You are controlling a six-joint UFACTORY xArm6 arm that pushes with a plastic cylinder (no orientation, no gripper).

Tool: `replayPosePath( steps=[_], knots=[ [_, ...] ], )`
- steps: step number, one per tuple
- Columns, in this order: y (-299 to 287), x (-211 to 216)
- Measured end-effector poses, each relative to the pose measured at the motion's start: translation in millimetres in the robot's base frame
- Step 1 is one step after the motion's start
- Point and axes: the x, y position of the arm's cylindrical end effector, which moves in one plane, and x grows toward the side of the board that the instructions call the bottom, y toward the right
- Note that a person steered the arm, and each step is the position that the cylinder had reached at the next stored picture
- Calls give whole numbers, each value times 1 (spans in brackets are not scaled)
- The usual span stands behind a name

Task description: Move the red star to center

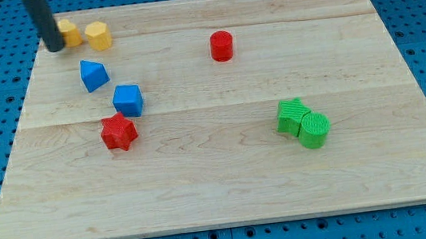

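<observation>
The red star (119, 133) sat left of the board's middle, toward the view's left, so I judged the job not yet started: the whole push toward centre remained. My tip (54, 47) was at the view's top-left corner, just beside a yellow block (69, 32), well apart from the star (there was no gripper to speak of, only the bare rod). A blue cube (128, 100) touched, or nearly touched, the star's upper right, and a blue wedge-like block (94, 74) lay between tip and star. A second yellow block (98, 36), a red cylinder (221, 45) and two green blocks (303, 124) stood clear of the path.
</observation>
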Motion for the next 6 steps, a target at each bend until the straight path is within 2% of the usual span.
replayPosePath(
  steps=[2, 3, 4, 5, 6],
  knots=[
    [58, 4],
    [37, 49],
    [-1, 136],
    [31, 208],
    [128, 211]
  ],
)
